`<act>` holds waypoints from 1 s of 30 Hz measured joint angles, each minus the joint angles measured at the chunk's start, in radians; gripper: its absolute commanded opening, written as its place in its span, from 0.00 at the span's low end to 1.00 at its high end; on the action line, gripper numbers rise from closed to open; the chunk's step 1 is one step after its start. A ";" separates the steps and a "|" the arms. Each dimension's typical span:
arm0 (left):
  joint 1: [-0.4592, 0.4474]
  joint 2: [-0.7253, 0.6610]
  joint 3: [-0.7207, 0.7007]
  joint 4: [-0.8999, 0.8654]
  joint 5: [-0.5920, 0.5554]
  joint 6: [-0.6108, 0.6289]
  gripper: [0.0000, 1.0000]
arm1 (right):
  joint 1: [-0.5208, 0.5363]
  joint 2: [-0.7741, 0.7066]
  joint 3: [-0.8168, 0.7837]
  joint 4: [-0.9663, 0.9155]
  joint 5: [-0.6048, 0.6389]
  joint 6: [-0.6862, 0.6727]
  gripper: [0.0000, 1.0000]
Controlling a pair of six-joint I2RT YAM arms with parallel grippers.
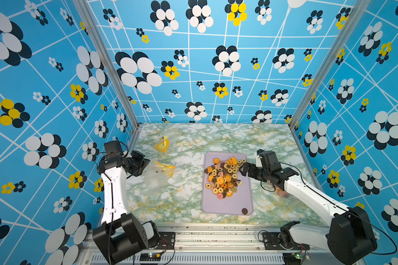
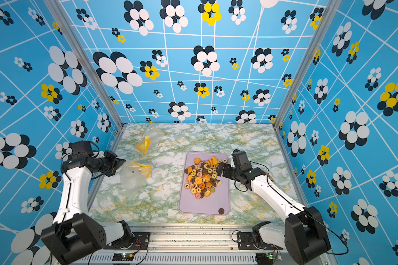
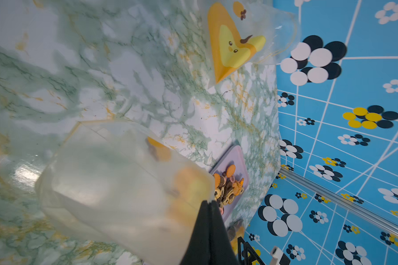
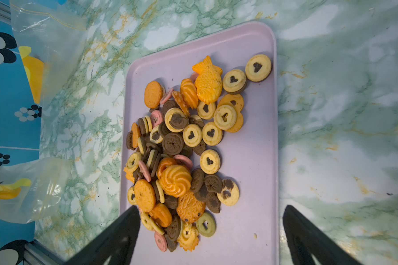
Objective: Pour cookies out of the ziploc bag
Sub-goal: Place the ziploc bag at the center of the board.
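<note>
Blue walls (image 1: 55, 80) with a flower print close in a green marbled table (image 1: 182, 206) on three sides. The cookies (image 1: 223, 177) lie heaped on the far three quarters of a lilac tray (image 1: 225, 205), right of the table's middle. They are small rounds in orange, yellow, dark brown and pink, many with heart-shaped dark centres, plus one fish shape. A lone dark cookie (image 1: 244, 211) sits in the tray's near right corner, and the near end is otherwise bare.

The left gripper (image 1: 145, 165) has its fingers (image 3: 208, 206) pressed together on the edge of the clear, slack bag (image 1: 159, 176), left of the tray with bare table between them. The right gripper (image 1: 244, 168) is spread wide over the tray's right edge, just beside the heap. A second bag (image 1: 164, 140) lies near the back wall.
</note>
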 measured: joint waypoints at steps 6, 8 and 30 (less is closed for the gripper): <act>0.000 0.187 0.066 0.046 -0.044 -0.019 0.28 | -0.041 0.009 0.003 0.008 -0.014 -0.002 0.99; 0.000 0.262 0.110 0.074 -0.037 -0.026 0.51 | -0.056 0.003 0.003 0.005 -0.016 -0.002 0.99; -0.388 0.187 0.282 0.182 -0.197 0.164 0.99 | -0.330 -0.188 0.079 -0.436 0.149 0.010 0.99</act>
